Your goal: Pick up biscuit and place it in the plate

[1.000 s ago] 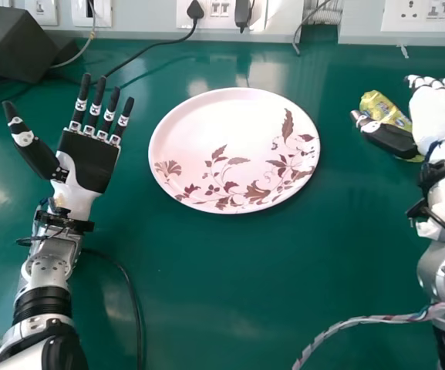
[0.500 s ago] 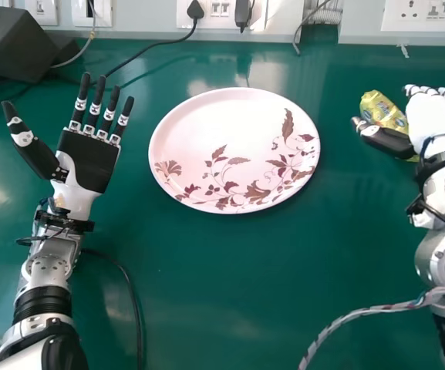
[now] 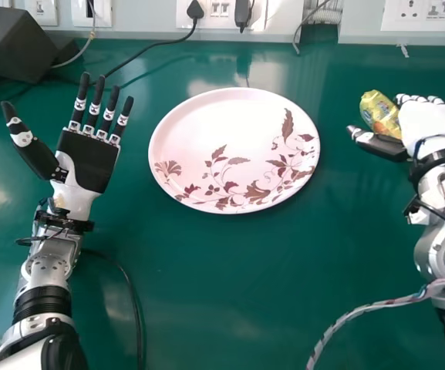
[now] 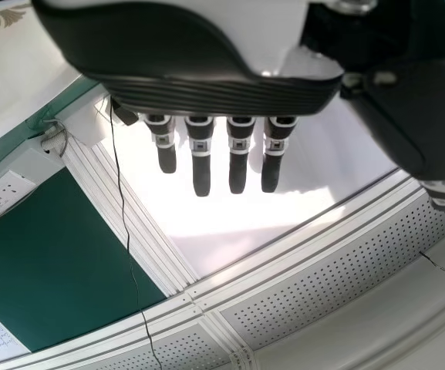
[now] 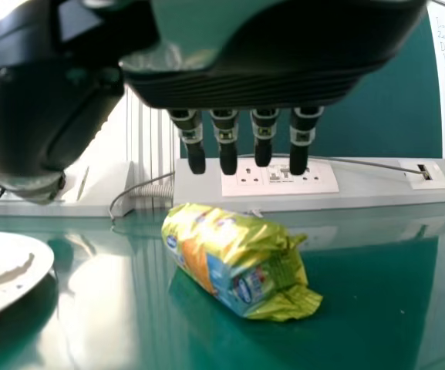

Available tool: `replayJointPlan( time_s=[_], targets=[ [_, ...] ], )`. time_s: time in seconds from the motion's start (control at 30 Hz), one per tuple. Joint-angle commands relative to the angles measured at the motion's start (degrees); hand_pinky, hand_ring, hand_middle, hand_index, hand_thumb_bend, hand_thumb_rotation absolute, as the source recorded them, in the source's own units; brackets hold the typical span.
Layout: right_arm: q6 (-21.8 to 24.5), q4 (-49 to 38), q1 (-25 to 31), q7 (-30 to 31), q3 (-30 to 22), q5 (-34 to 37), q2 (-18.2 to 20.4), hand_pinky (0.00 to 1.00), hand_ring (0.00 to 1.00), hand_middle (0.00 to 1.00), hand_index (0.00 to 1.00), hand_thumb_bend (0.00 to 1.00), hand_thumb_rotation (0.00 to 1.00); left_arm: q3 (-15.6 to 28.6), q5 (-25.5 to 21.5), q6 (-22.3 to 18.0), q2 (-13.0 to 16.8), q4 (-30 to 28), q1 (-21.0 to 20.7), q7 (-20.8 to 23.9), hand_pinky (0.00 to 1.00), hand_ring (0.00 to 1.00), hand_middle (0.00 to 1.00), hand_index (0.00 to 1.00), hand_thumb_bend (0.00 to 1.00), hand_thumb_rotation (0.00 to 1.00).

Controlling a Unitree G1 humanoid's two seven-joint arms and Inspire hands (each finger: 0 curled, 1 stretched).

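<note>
Right hand [image 3: 435,123] shifted leftward | biscuit packet [image 3: 379,110] lies just beyond its thumb

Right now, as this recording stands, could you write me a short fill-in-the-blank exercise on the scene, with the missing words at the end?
The table under the plate is coloured ____. Apart from blue and orange patches, the biscuit packet is mainly ____. The left hand has straight fingers, so it is not shut but ____. The biscuit packet is closer to the right hand than to the ____ hand.

Missing words: green; yellow; open; left.
</note>
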Motion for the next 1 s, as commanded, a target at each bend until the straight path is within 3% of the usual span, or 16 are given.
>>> replayJointPlan(
  time_s=[0.0,0.97],
  targets=[
    [0.53,0.98,-0.87,-0.60,0.52,0.70,-0.68,0.93,0.98,1.00,1.00,0.88,0.70,0.35,-0.08,1.27,-2.56,3.17,5.22,-0.44,1.00,0.92,0.95,0.92,1.00,0.70],
    [3.82,15.71,-6.37,-8.39,5.52,5.07,-3.99,0.93,0.98,1.00,1.00,0.88,0.70,0.46,0.16,1.00,-2.34,3.14,5.24,-0.42,1.00,0.91,0.95,0.94,1.00,0.71]
  ],
)
